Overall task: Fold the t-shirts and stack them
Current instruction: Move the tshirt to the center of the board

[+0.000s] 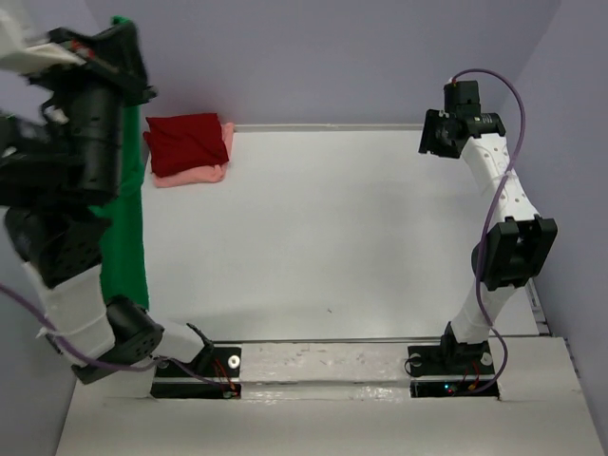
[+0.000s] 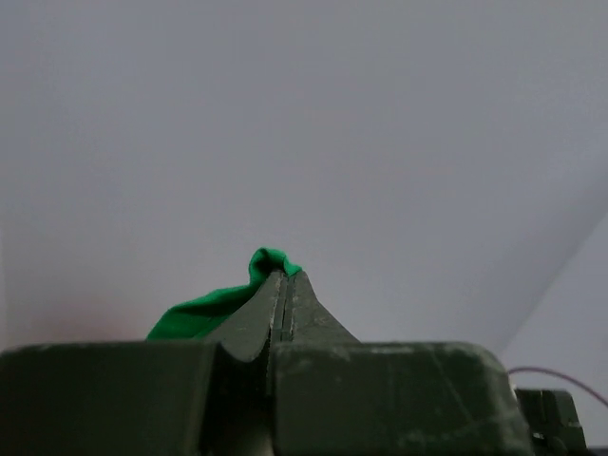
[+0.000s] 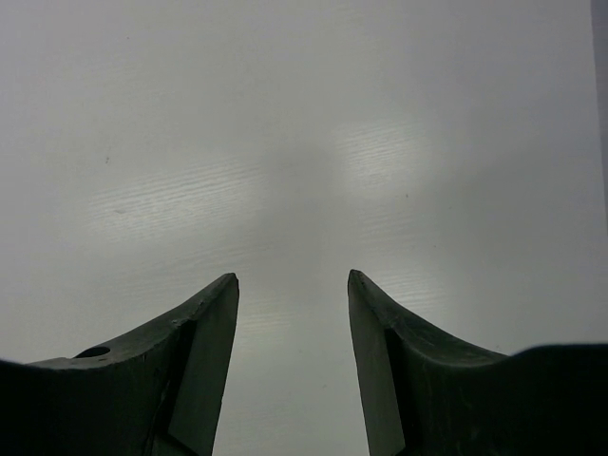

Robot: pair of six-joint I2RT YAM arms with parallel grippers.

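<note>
Both up high: your left claw [image 2: 283, 285] is pinched tight on the green t-shirt [image 1: 123, 242], which hangs straight below it; your right claw [image 3: 293, 294] gapes wide, holding nothing, over the bench [image 1: 332, 228].

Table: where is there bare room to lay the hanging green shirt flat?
The white table is bare across its whole middle, from the hanging green shirt at the left edge to the right arm. Crowded only in the far left corner, where the dark red shirt lies on the pink shirt.
</note>
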